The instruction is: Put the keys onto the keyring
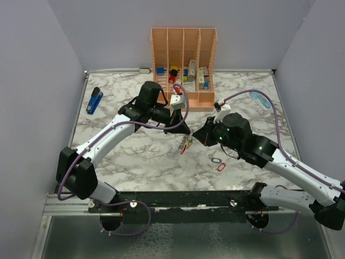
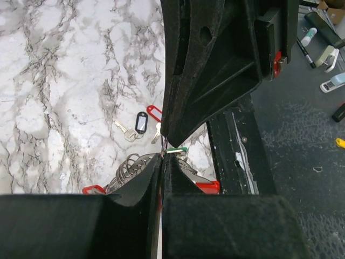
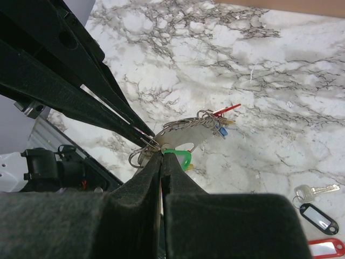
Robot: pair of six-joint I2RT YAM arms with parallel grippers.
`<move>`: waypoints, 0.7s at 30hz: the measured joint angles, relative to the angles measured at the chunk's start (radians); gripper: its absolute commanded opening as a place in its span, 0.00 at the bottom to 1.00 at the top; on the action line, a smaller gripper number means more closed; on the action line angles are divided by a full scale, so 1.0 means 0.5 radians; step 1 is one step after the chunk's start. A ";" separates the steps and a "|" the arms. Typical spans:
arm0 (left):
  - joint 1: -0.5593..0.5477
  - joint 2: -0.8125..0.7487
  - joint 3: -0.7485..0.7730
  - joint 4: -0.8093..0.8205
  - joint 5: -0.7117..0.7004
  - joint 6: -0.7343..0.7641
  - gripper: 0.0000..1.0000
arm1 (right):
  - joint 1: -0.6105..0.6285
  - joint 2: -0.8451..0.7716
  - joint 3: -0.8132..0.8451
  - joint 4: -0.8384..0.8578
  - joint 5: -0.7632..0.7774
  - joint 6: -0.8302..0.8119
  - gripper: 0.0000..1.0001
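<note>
My left gripper (image 1: 185, 131) and right gripper (image 1: 197, 136) meet tip to tip above the table's middle. Between them hangs the keyring (image 1: 186, 143), red with a grey metal side (image 3: 190, 132), carrying several split rings and red, blue and yellow keys (image 3: 221, 129). The left gripper (image 2: 161, 157) is shut on the keyring, whose red ends (image 2: 208, 187) show on both sides of its fingers. The right gripper (image 3: 161, 155) is shut on a green-tagged key (image 3: 181, 157) at the grey side. A black-tagged key (image 1: 216, 161) and a red tag (image 1: 221, 168) lie on the marble.
A peach organiser (image 1: 183, 54) with small items stands at the back centre. A blue stapler (image 1: 94, 100) lies at the far left, and a light blue object (image 1: 260, 100) at the far right. A black rail (image 1: 178, 199) runs along the front edge.
</note>
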 measured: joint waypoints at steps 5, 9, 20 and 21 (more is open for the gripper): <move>0.002 0.000 0.000 0.011 0.001 -0.019 0.00 | 0.000 0.002 -0.005 0.014 -0.005 0.002 0.22; -0.001 0.000 0.000 0.043 0.027 -0.049 0.00 | 0.000 0.014 -0.012 0.008 -0.009 0.011 0.34; -0.008 0.001 0.000 0.107 0.069 -0.069 0.00 | 0.000 -0.246 -0.029 -0.146 0.053 -0.037 0.28; -0.008 0.001 0.000 0.111 0.075 -0.069 0.00 | 0.000 -0.272 -0.027 -0.156 0.061 -0.050 0.28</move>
